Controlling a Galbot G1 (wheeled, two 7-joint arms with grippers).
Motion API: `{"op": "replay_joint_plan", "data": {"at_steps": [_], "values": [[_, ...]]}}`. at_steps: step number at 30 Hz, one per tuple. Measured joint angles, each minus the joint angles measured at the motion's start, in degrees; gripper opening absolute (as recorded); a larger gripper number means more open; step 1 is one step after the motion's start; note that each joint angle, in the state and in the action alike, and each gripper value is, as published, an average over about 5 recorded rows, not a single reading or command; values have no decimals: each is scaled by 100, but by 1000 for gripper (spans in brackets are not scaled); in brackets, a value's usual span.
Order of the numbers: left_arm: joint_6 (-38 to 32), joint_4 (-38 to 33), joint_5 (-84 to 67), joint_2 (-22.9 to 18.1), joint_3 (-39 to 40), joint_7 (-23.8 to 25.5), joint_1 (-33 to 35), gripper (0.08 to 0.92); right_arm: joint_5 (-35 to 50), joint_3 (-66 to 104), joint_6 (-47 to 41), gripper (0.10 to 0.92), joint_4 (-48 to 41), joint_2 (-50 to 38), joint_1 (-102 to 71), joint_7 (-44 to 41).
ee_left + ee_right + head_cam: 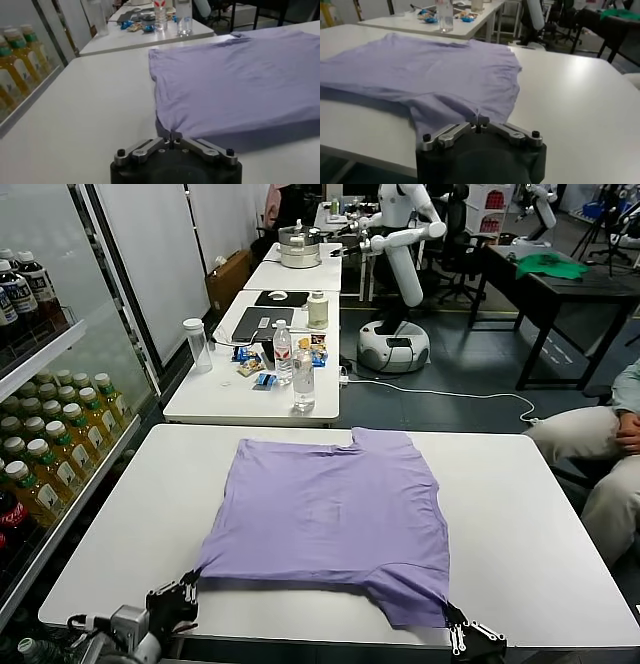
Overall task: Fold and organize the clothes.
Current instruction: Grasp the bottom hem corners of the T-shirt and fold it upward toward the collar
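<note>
A lavender T-shirt (335, 519) lies flat, plain side up, on the white table (540, 524) in the head view. My left gripper (190, 582) is at the shirt's near left corner, shut on the fabric edge; the left wrist view shows its jaws (171, 136) pinched together on the cloth (240, 85). At the near right corner my right gripper (450, 614) is likewise shut on the near sleeve's edge, with the jaws (479, 122) closed on a fold of the shirt (420, 75). Both grippers sit at the table's front edge.
Behind stands a second white table (230, 399) with water bottles (303, 379), snacks and a laptop. A drinks fridge (50, 434) lines the left side. A seated person's legs (590, 454) are at the right. Another robot (400, 274) stands far back.
</note>
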Motion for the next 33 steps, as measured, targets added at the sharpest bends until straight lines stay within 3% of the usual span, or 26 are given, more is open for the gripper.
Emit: {"op": "replay_joint_plan", "data": {"at_steps": [9, 33], "values": [[-77, 15, -134, 56, -226, 88, 40, 84, 34, -274, -273, 113, -157, 11, 893, 98], [-93, 1845, -185, -308, 365, 1077, -2650, 84, 107, -1178, -799, 113, -1650, 266, 3478, 163]]}}
